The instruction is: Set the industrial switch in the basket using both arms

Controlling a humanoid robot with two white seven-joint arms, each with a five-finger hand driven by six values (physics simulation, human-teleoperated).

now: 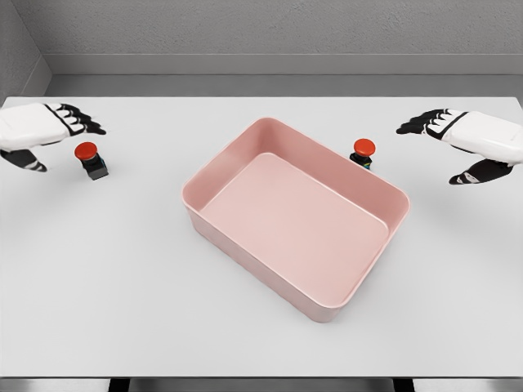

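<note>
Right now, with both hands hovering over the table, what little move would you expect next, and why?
Probably each hand closes in on the switch nearest it. The left hand, fingers open, hangs just left of the left switch; the right hand, also open, is farther from the right switch, which stands behind the pink basket's far wall. Neither switch is gripped, and nothing lies in the basket.

No legible text, label, brand, number or sign appears anywhere in the head view. The basket [296,219] shows plain pink walls and floor, unmarked. The left switch [91,159] and the right switch [364,153] each show a plain red cap on a dark body; any marking on them is too small to tell. The counter [98,286] surface is plain white, unmarked.
</note>
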